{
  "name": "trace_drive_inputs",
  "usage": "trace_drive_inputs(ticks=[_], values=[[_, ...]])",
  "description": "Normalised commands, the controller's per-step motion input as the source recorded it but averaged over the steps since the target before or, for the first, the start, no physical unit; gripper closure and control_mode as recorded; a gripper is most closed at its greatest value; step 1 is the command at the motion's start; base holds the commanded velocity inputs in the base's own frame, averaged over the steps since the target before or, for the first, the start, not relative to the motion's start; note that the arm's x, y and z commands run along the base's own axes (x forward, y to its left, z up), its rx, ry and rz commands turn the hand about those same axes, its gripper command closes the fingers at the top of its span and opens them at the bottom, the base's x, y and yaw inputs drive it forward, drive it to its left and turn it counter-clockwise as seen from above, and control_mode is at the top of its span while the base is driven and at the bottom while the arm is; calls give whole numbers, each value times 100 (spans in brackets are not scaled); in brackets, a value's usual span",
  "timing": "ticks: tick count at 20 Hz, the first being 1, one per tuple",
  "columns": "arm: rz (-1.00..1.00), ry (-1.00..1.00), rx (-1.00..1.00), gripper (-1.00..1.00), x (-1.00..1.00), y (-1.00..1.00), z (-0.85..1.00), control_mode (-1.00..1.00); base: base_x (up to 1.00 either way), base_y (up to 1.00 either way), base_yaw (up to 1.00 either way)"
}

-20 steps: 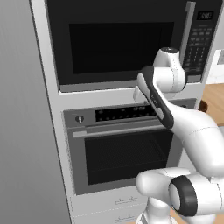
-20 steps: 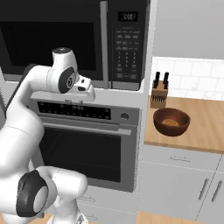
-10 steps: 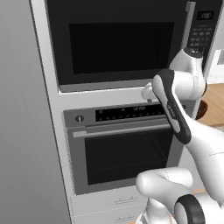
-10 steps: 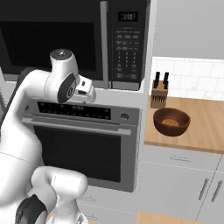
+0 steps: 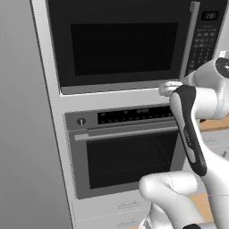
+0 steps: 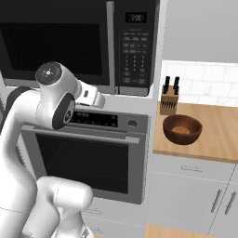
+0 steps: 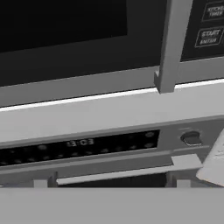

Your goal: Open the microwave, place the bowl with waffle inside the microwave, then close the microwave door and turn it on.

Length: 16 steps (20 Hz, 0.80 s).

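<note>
A: Reading the scene big to small: microwave (image 5: pixel 120 44) sits built in above the steel oven (image 6: pixel 88 148); microwave door (image 6: pixel 53 44) flush and closed; its vertical silver handle (image 7: pixel 168 43) close ahead in the hand view, lower end just above the pale shelf strip.

B: So step one, opening, not yet done; where's the bowl?

A: Bowl (image 6: pixel 182 129) on the wooden counter (image 6: pixel 218 135) right of the oven, just in front of the knife block (image 6: pixel 169 98), waffle inside (well apart from the arm).

B: Gripper?

A: Gripper (image 6: pixel 95 97) hangs below the microwave's lower edge, near the handle's foot; jaws spread wide, nothing between them.

B: Next move?

A: My guess: lift, straddle the bar with both fingers, pinch, then pull along the door's swing; a straight pull risks slipping off.
</note>
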Motion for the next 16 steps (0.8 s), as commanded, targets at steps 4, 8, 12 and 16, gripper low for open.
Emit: trace_drive_inputs(ticks=[4, 8, 12, 16], values=[[-15, -4, 0, -100, 0, -34, 78, -100, 0, 0, 0], [-4, 0, 0, -100, 0, -27, 60, -100, 0, 0, 0], [1, -7, -1, -100, 0, -8, 12, -100, 0, 0, 0], [6, -20, -6, -100, 7, 0, 0, -100, 0, 0, 0]])
